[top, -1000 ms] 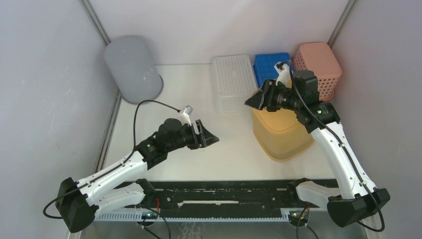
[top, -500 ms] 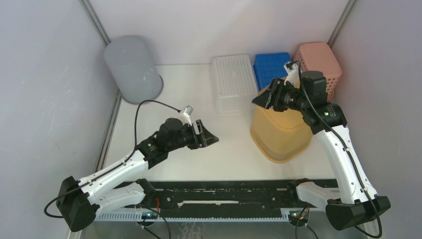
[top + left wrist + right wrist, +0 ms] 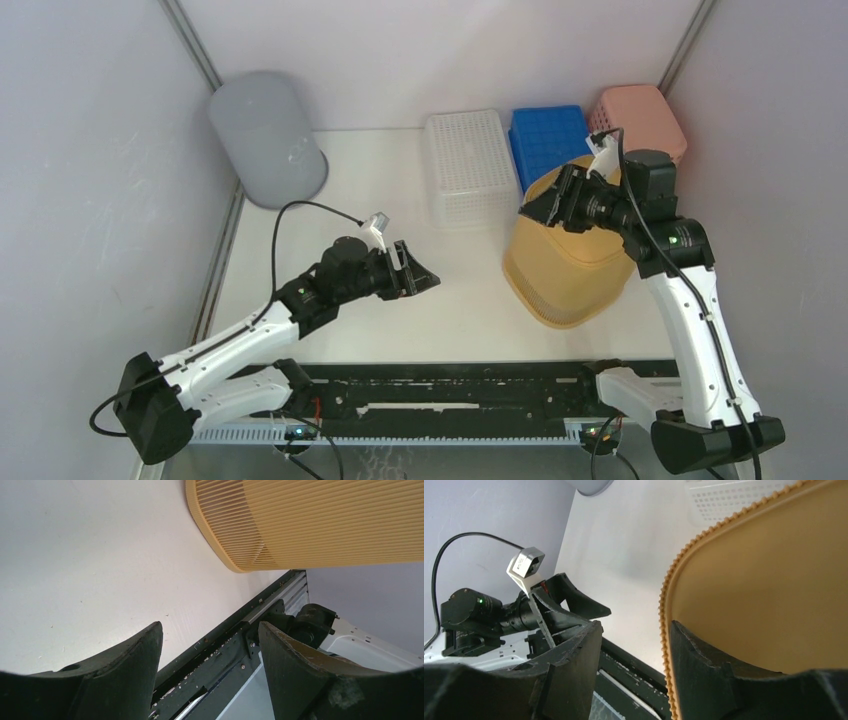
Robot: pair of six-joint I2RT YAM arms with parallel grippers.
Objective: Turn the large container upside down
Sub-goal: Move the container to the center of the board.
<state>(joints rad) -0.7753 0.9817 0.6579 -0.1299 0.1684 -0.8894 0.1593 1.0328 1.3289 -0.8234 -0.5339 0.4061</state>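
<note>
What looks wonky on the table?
The yellow basket is upside down, standing flat. The right gripper is by the edge of its upturned bottom.

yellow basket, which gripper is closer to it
Right. The right gripper is open by the edge of the yellow basket's upturned bottom. The left gripper hangs open off to its left, not touching.

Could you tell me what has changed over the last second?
The right gripper, jaws open by the upturned bottom of the yellow basket, swung right, and the basket settled flat on the table. The left gripper, open, the grey bin and the white crate stayed put.
</note>
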